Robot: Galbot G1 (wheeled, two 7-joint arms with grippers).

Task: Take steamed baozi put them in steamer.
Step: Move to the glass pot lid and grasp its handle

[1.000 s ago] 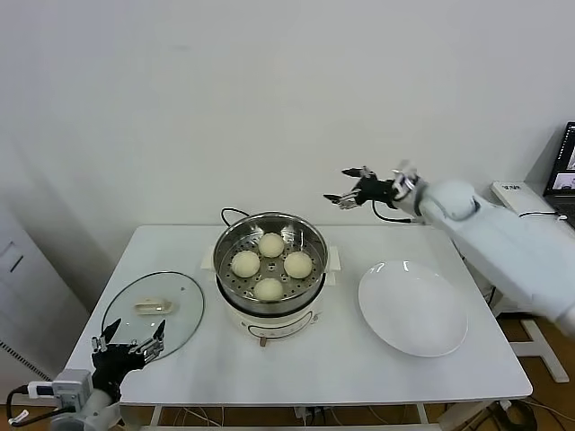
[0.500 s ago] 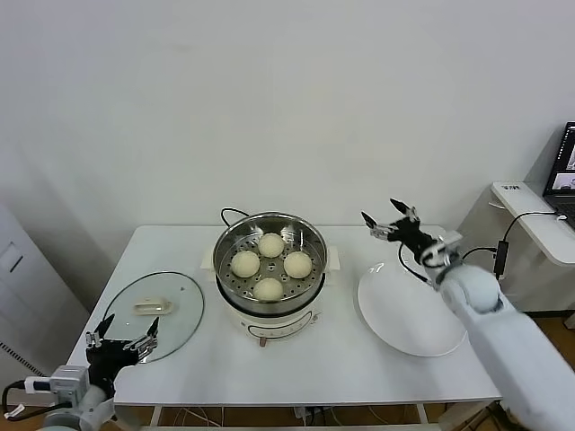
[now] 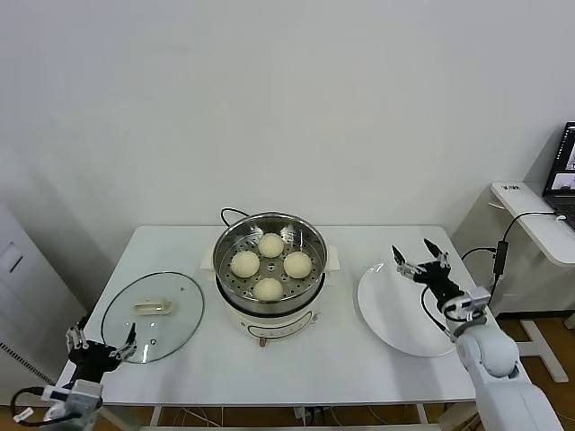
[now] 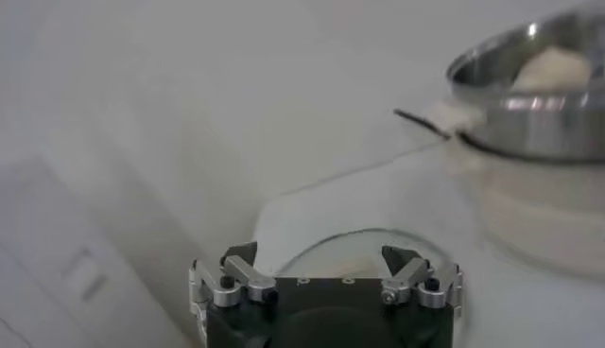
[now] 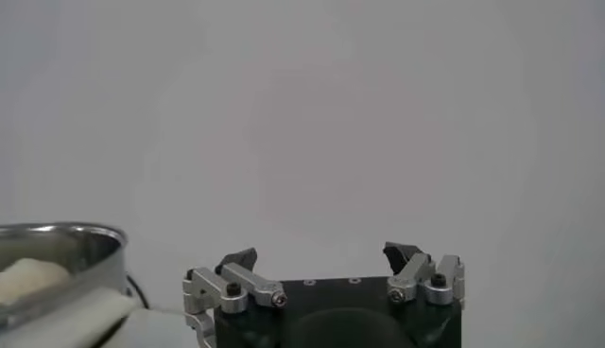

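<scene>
Steamed baozi (image 3: 269,265), all four in steamer (image 3: 310,235); plate (image 3: 386,310) under open right gripper (image 3: 420,260) bare, looks done.

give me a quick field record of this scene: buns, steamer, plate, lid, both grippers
baozi: four, all inside the steamer basket
steamer: centre of table, uncovered
plate: right of steamer, nothing on it
glass lid: flat on table, left of steamer
left gripper: open, holding nothing, at the table's front-left corner near the lid
right gripper: open, holding nothing, above the plate's far right rim
</scene>
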